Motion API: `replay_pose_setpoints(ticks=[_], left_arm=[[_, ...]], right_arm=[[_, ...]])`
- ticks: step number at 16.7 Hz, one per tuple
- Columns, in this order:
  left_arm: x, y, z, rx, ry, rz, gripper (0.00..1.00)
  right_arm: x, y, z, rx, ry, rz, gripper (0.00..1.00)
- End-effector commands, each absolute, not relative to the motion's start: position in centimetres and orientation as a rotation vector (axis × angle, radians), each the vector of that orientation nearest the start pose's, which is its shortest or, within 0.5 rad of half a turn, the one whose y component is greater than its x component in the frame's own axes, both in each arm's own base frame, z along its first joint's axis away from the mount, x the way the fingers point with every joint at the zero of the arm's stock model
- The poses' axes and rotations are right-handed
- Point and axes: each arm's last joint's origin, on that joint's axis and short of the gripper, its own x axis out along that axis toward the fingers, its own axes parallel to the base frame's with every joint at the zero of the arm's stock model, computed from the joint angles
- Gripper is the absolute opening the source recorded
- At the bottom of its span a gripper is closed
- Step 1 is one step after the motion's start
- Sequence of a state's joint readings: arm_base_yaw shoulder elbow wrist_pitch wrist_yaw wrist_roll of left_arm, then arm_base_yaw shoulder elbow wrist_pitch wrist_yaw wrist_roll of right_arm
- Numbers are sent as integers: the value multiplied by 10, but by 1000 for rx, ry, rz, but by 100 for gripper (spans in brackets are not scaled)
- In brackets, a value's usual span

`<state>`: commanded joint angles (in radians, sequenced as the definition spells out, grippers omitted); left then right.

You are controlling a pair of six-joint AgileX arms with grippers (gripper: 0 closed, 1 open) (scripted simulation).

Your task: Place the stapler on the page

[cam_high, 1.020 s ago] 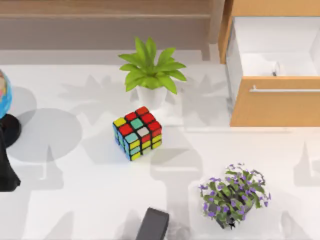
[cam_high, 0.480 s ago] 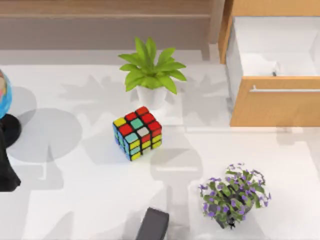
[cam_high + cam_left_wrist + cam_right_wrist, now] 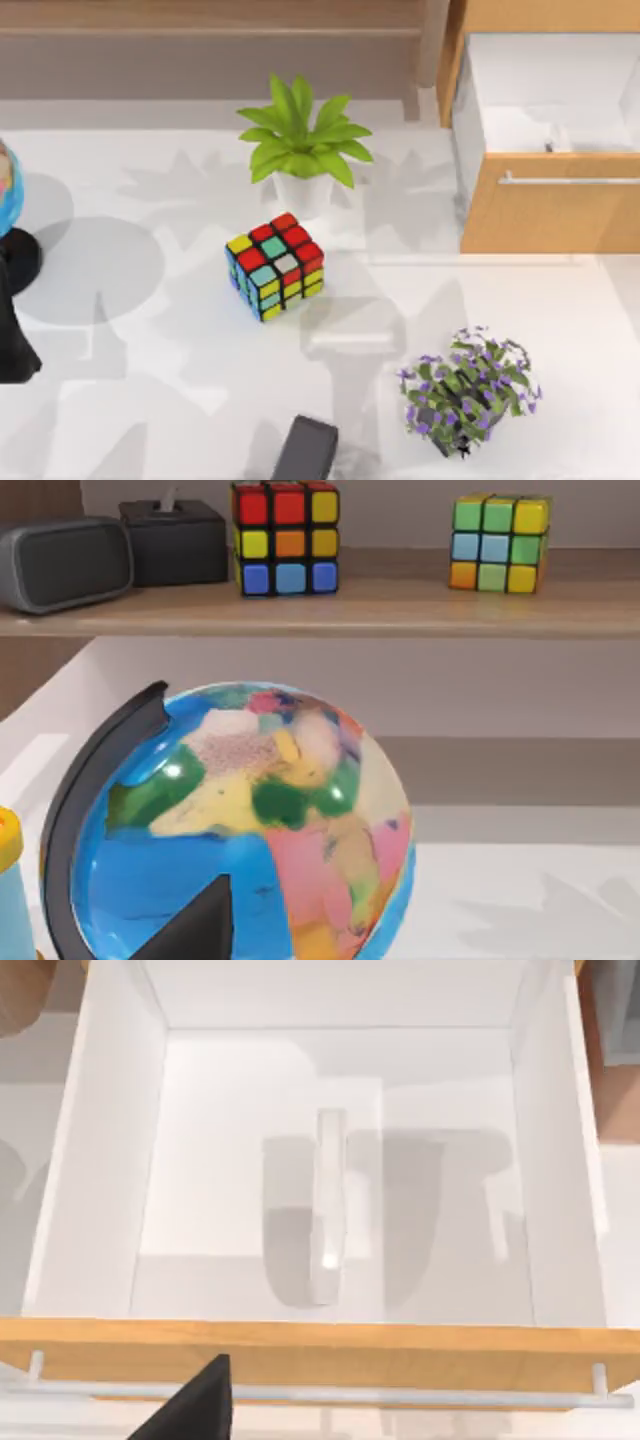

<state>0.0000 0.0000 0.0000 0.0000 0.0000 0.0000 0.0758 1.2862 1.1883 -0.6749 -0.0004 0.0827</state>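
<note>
Stapler (image 3: 330, 1215): pale, lying in open drawer (image 3: 100, 1160).

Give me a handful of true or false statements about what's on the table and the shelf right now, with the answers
1. The drawer at the table's right stands open. True.
2. The colour cube sits inside the drawer. False: it rests on the table, in front of the green potted plant.
3. The globe is at the table's left edge. True.
4. Two colour cubes stand on the shelf behind the globe. True.
5. The purple flowering plant is left of the colour cube. False: it is to its right.
</note>
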Motion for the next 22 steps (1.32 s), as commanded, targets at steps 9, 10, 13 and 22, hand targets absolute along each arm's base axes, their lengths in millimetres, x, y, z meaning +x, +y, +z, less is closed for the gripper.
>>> replay_pose_setpoints(ticks=[9,10,13,22], left_arm=[[106,-1,160,0,0,0,100],[106,-1,160,0,0,0,100],[106,-1,160,0,0,0,100],[106,-1,160,0,0,0,100]], right_arm=[[404,47,274,33,1176,25,100],[418,53,259,21,1238,27,100],[451,68,216,-8,1405,32,100],[482,71,186,7,1471,-2,100]])
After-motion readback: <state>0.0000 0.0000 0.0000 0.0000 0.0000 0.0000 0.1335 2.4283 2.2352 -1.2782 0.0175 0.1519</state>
